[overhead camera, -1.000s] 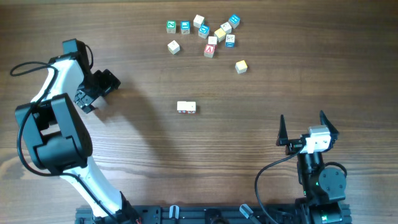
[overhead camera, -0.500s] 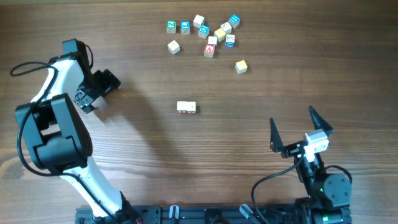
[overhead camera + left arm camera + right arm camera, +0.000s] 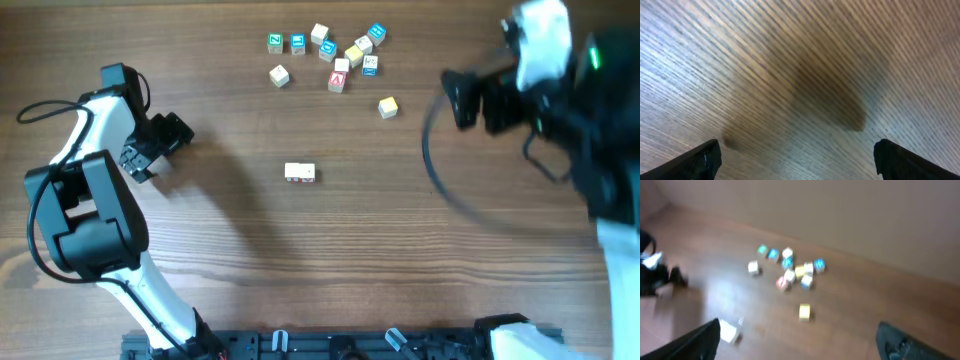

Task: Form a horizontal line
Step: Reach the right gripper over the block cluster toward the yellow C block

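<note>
No row of five cubes shows. Two cream cubes (image 3: 299, 172) sit side by side mid-table, also in the right wrist view (image 3: 729, 331). A red "A" cube (image 3: 337, 81) lies at the edge of the cube cluster (image 3: 345, 50). A yellow cube (image 3: 388, 106) and a cream cube (image 3: 279, 75) lie apart from it. My left gripper (image 3: 156, 146) is open and empty at the far left over bare wood (image 3: 800, 155). My right gripper (image 3: 480, 100) is open, empty, blurred, raised high at the upper right (image 3: 800, 340).
Cubes with blue and green faces (image 3: 285, 43) lie in the cluster at the table's far side. The right wrist view shows the cluster (image 3: 790, 267), the yellow cube (image 3: 804, 311) and the left arm (image 3: 652, 275) at the left edge.
My right arm has swung up from the near right corner to high over the upper right, now blurred. The left arm and the cubes have not moved.
</note>
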`<state>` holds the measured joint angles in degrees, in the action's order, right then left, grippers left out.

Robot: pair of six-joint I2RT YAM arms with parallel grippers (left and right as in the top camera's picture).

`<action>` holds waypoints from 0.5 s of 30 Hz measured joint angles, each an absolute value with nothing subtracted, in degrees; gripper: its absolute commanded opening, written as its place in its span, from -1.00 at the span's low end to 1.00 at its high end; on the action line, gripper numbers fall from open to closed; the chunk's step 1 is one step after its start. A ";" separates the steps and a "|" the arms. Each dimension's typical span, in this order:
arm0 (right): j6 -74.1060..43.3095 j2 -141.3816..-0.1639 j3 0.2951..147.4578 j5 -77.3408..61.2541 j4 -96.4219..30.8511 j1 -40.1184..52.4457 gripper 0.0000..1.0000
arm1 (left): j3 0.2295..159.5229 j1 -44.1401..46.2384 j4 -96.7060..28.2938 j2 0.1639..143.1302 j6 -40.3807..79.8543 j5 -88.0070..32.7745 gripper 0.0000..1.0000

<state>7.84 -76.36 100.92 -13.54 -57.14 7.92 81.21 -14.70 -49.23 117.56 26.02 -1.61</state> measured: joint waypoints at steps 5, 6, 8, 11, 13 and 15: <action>8.25 -97.01 110.67 -13.54 -63.88 7.92 1.00 | 81.19 -14.70 -49.21 117.56 26.02 -1.61 1.00; 8.25 -99.35 110.74 -13.56 -63.59 7.92 1.00 | 81.19 -14.70 -49.25 117.56 26.02 -1.61 1.00; 8.21 -108.09 110.80 -13.54 -61.25 7.92 1.00 | 81.19 -14.70 -49.23 117.56 26.02 -1.61 1.00; 7.94 -114.61 110.85 -13.54 -59.16 7.92 1.00 | 81.19 -14.70 -49.25 117.56 26.02 -1.61 1.00; 7.77 -119.79 110.85 -13.52 -57.21 7.92 0.99 | 81.19 -14.70 -49.21 117.56 26.02 -1.61 1.00; 7.77 -122.91 110.85 -13.52 -55.77 7.92 1.00 | 81.19 -14.70 -49.23 117.56 26.02 -1.61 1.00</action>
